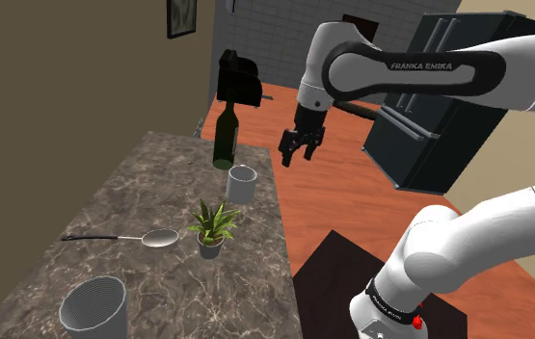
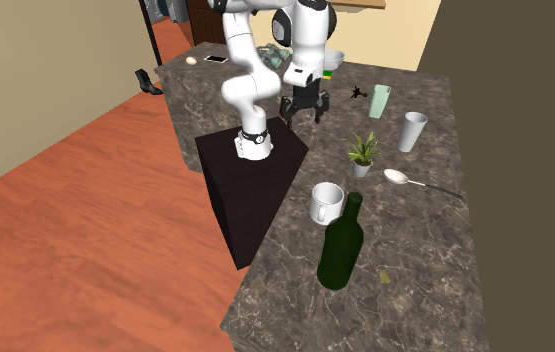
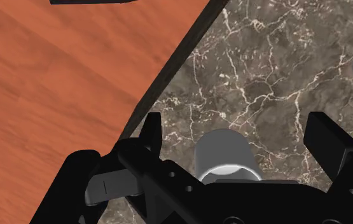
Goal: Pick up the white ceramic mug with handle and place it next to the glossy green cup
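In the shoulder view, the white mug (image 1: 242, 183) is seen on the marble counter (image 1: 140, 193) beside a wine bottle (image 1: 225, 135), below the empty, wide-spread gripper (image 1: 299, 151). In the second exterior view, the pale green cup (image 2: 380, 100) is found well apart from it.

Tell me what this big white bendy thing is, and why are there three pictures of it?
It is a robot arm with a black gripper, its two-fingered hand. One picture looks over its shoulder, one from another side of the marble counter, one from a camera on the hand. On the counter: a white mug, a green bottle, a potted plant, a spoon, a white cup and a pale green cup. The fingers are open, pointing toward the mug, and hold nothing.
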### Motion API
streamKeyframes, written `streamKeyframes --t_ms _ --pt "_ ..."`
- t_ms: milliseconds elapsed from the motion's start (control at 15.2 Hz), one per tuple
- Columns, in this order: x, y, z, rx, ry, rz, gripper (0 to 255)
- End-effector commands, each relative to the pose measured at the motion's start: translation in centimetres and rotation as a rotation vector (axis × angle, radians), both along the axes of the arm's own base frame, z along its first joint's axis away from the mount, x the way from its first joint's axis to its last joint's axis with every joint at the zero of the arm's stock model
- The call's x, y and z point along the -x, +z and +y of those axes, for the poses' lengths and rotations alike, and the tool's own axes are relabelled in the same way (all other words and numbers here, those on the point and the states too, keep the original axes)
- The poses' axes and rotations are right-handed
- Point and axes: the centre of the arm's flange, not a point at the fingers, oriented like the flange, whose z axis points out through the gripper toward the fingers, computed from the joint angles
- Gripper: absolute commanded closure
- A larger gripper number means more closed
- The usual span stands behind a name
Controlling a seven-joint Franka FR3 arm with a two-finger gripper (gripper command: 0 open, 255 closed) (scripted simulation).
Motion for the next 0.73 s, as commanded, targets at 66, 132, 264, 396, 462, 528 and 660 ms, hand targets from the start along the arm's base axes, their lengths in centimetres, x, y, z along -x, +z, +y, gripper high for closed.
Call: streamKeyframes --t_ms 66,132,264,396,462,528,660 --pt "-2.7 -2.7 0.7 0.008 -0.003 -0.019 0" --pt "-3.7 -3.4 1.0 0.011 -0.004 -0.024 0" --pt "-5.6 -5.0 1.6 0.016 -0.006 -0.035 0" --pt "-7.6 -6.4 2.2 0.022 -0.008 -0.046 0" --pt "-8.6 -7.2 2.5 0.024 -0.01 -0.051 0" --pt "-9.5 -7.9 2.8 0.027 -0.011 -0.057 0" --pt "-11.5 -9.4 3.3 0.032 -0.013 -0.067 0"
